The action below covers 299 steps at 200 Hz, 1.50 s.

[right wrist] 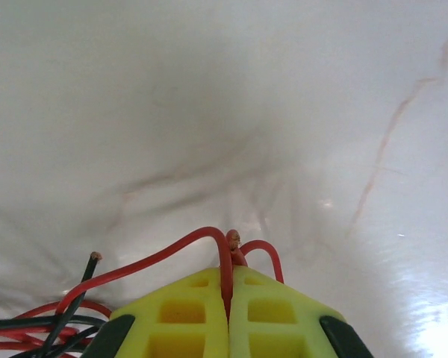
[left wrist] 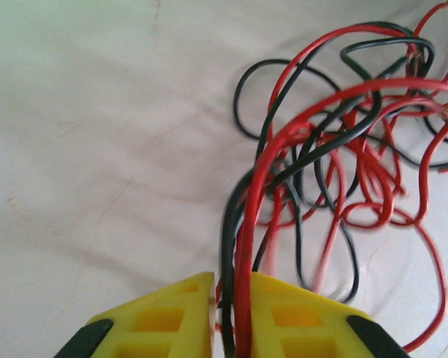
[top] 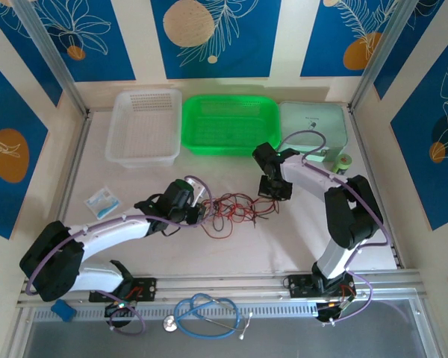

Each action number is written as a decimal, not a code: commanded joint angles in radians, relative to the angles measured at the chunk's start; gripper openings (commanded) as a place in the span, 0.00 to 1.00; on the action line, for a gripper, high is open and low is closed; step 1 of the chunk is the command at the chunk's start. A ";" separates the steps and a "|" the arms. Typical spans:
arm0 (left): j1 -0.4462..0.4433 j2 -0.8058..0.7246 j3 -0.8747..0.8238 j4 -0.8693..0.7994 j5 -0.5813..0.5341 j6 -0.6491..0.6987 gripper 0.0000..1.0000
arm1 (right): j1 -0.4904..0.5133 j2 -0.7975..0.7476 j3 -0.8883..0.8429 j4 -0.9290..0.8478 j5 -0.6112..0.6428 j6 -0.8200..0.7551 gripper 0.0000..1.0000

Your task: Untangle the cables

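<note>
My left gripper (left wrist: 231, 291) is slightly open around a red and a black strand, and my right gripper (right wrist: 229, 287) is pinched tight on one red loop. The thin, curly red and black cables (top: 235, 209) lie knotted mid-table between them. The risk, as I judge it: pulling apart (if both ends are held) could cinch the knot, or a slick strand could slip free.

Blue floral wall panels (top: 239, 63), pale tabletop (top: 231, 253), aluminium corner posts (top: 52, 60)
</note>
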 commanded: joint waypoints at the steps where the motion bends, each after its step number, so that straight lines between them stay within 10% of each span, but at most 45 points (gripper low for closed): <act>1: 0.013 -0.004 0.029 -0.006 0.045 0.005 0.26 | -0.004 -0.051 -0.016 -0.040 0.033 -0.001 0.07; 71: 0.012 -0.099 0.069 -0.076 0.110 0.009 0.54 | 0.098 -0.307 0.015 -0.072 -0.149 0.005 0.65; 137: -0.014 0.079 0.172 -0.113 0.157 0.078 0.68 | 0.168 -0.165 0.047 0.050 -0.299 -0.002 0.68; 195: -0.014 0.269 0.206 -0.054 -0.086 0.041 0.59 | 0.167 0.111 0.072 0.087 -0.261 0.004 0.58; 236: -0.011 0.262 0.158 -0.072 -0.234 0.014 0.00 | 0.148 0.199 0.038 0.045 -0.171 0.021 0.30; 299: 0.004 0.039 0.086 -0.140 -0.473 0.044 0.00 | 0.111 0.066 0.005 -0.034 -0.038 -0.037 0.00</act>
